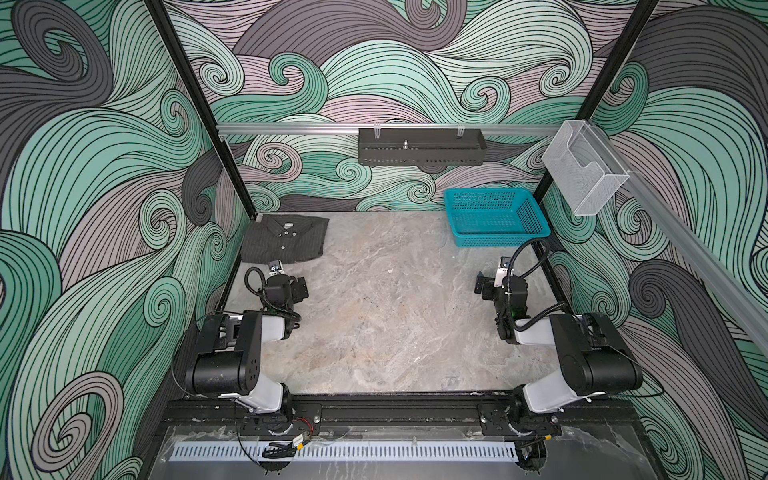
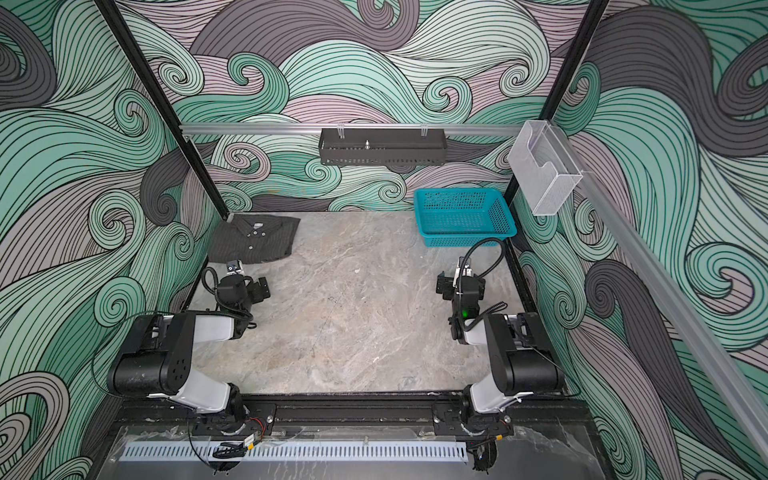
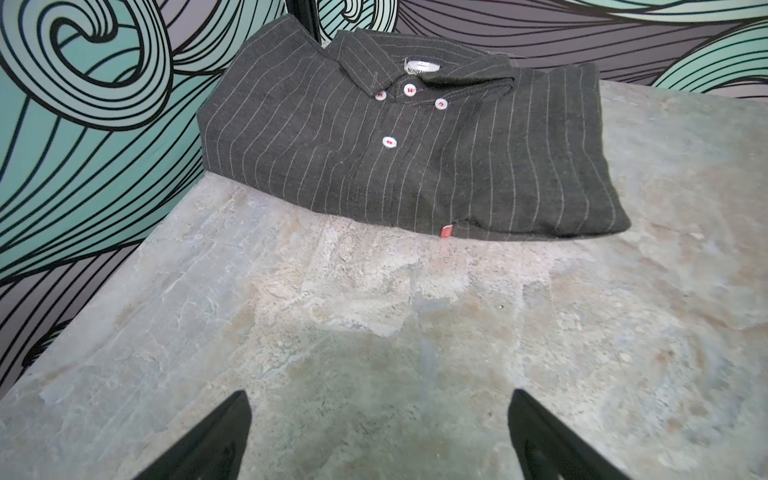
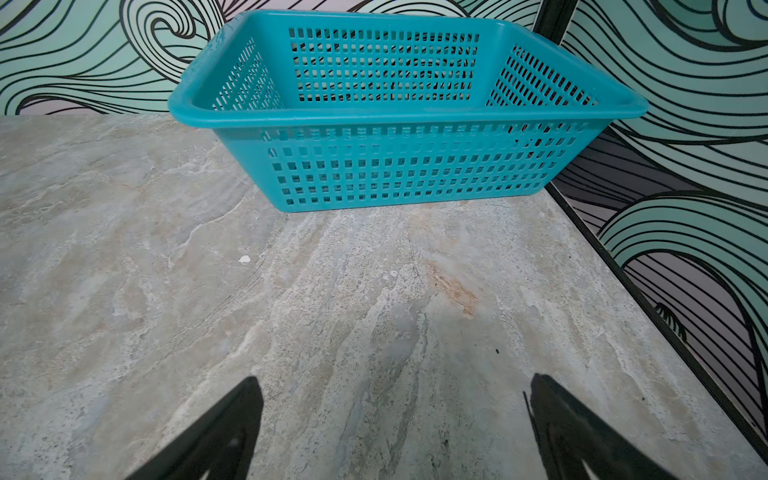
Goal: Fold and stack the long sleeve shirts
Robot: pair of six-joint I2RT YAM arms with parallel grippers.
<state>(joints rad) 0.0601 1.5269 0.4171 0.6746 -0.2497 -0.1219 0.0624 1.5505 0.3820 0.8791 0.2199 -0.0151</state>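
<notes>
One long sleeve shirt (image 1: 286, 240) (image 2: 254, 240), dark charcoal with thin pale pinstripes, lies folded in the far left corner of the table, collar and small white buttons facing up. The left wrist view shows it (image 3: 415, 166) ahead of my left gripper (image 3: 378, 399), apart from it. That gripper (image 1: 287, 283) (image 2: 246, 286) hovers open just in front of the shirt, with only bare table between its fingers. My right gripper (image 4: 395, 384) (image 1: 496, 283) (image 2: 457, 283) is open and holds nothing; it sits near the right edge, in front of the basket.
A teal mesh basket (image 1: 494, 240) (image 2: 465, 240) (image 4: 395, 166) stands at the far right corner. A black tray (image 1: 422, 151) hangs on the back rail and a white mesh holder (image 1: 584, 170) on the right rail. Patterned walls close in the marble table (image 1: 395, 316).
</notes>
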